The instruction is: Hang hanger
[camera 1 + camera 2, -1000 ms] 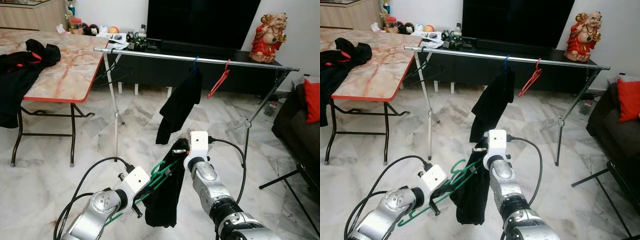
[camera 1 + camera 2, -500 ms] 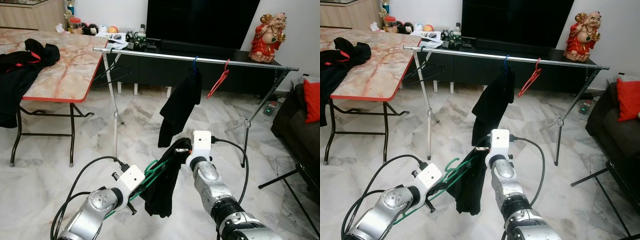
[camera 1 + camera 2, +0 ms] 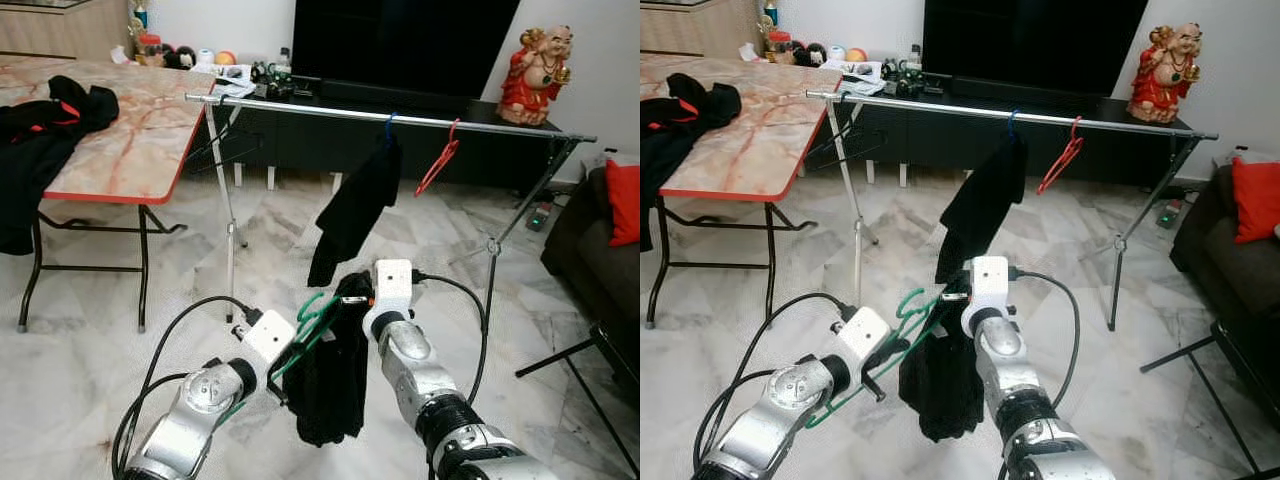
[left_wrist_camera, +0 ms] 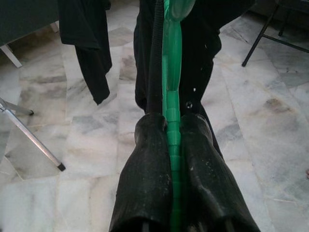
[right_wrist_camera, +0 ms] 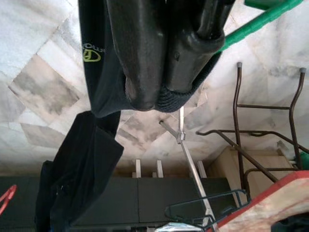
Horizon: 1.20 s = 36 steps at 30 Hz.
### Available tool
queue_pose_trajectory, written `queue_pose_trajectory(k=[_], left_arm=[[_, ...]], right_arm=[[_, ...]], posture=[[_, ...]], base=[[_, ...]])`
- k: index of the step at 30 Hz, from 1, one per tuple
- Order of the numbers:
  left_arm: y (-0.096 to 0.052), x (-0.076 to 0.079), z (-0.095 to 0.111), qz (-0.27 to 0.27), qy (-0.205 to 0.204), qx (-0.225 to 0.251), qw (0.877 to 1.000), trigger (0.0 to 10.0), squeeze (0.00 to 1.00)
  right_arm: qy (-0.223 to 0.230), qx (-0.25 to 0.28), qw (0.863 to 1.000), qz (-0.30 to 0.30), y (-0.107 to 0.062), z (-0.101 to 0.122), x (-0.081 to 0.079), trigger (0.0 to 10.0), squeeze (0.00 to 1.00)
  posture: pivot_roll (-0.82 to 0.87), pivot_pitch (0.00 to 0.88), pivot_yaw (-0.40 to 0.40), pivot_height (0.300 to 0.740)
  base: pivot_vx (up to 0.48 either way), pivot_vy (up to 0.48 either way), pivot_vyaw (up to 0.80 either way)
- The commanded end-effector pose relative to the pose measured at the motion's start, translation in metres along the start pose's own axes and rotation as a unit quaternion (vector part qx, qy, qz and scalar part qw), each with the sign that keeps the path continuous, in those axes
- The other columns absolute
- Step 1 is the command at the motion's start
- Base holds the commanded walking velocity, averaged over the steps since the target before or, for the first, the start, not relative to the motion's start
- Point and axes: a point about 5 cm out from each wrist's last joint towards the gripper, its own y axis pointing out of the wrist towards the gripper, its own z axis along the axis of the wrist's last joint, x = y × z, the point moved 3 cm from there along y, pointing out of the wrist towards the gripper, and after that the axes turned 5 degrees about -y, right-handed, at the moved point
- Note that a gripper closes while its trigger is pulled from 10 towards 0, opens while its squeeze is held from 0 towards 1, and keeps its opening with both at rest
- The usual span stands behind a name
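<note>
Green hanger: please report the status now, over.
Left gripper shut on green hanger. Right gripper shut on black garment. Rail ahead, not reached; another garment already hanging there.

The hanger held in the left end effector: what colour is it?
Green hanger, clearest in the left wrist view.

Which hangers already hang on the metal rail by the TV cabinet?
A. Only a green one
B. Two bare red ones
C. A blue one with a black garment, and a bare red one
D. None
C: on the rail, the blue hanger carries a black garment, and the red hanger beside it is bare.
</note>
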Motion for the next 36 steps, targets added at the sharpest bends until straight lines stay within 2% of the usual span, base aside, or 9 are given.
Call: queue_pose_trajectory(k=[1, 3, 8, 19, 22, 24, 27, 31, 36], left_arm=[[0.003, 0.004, 0.006, -0.017, 0.017, 0.001, 1.000, 10.0, 0.00], [0.001, 0.006, -0.008, -0.022, 0.027, -0.033, 0.999, 10.0, 0.00], [-0.001, -0.003, -0.017, 0.011, 0.034, -0.050, 0.998, 10.0, 0.00], [0.002, -0.029, 0.005, 0.094, 0.034, 0.002, 0.995, 10.0, 0.00], [0.003, -0.023, 0.009, 0.077, 0.021, 0.016, 0.997, 10.0, 0.00], [0.002, 0.001, 0.009, -0.009, 0.002, 0.025, 1.000, 10.0, 0.00], [0.000, 0.014, 0.006, -0.053, -0.009, 0.020, 0.998, 10.0, 0.00], [0.000, 0.019, 0.006, -0.068, -0.024, 0.024, 0.997, 10.0, 0.00], [0.004, 0.016, 0.009, -0.051, -0.025, 0.025, 0.998, 10.0, 0.00]], right_arm=[[0.004, 0.014, 1.000, -0.006, 0.000, 0.006, 0.002, 10.0, 0.00], [0.006, 0.021, 0.999, -0.026, 0.000, 0.010, 0.007, 10.0, 0.00], [0.014, 0.020, 0.998, -0.050, 0.000, 0.011, 0.017, 10.0, 0.00], [0.011, 0.009, 0.998, -0.064, -0.001, 0.006, 0.023, 10.0, 0.00], [0.014, 0.005, 0.999, -0.050, -0.001, 0.004, 0.017, 10.0, 0.00], [0.012, 0.012, 1.000, -0.025, 0.000, 0.006, 0.007, 10.0, 0.00], [0.008, 0.017, 1.000, -0.003, 0.001, 0.009, 0.000, 10.0, 0.00], [0.002, 0.022, 1.000, 0.022, 0.001, 0.012, -0.009, 10.0, 0.00], [-0.003, 0.035, 0.997, 0.062, 0.001, 0.018, -0.024, 10.0, 0.00]], posture=[[0.15, 0.000, -0.143, 0.740], [0.15, 0.000, -0.141, 0.740], [0.15, 0.000, -0.144, 0.740], [0.15, 0.000, -0.147, 0.740], [0.15, 0.000, -0.147, 0.740], [0.15, 0.000, -0.146, 0.740], [0.15, 0.000, -0.145, 0.740], [0.15, 0.000, -0.146, 0.740], [0.15, 0.000, -0.147, 0.740]], base=[[0.000, 0.000, 0.00], [0.000, 0.000, 0.00], [0.000, 0.000, 0.00], [0.000, 0.000, 0.00], [0.000, 0.000, 0.00], [0.000, 0.000, 0.00], [0.000, 0.000, 0.00], [0.000, 0.000, 0.00], [0.000, 0.000, 0.00]])
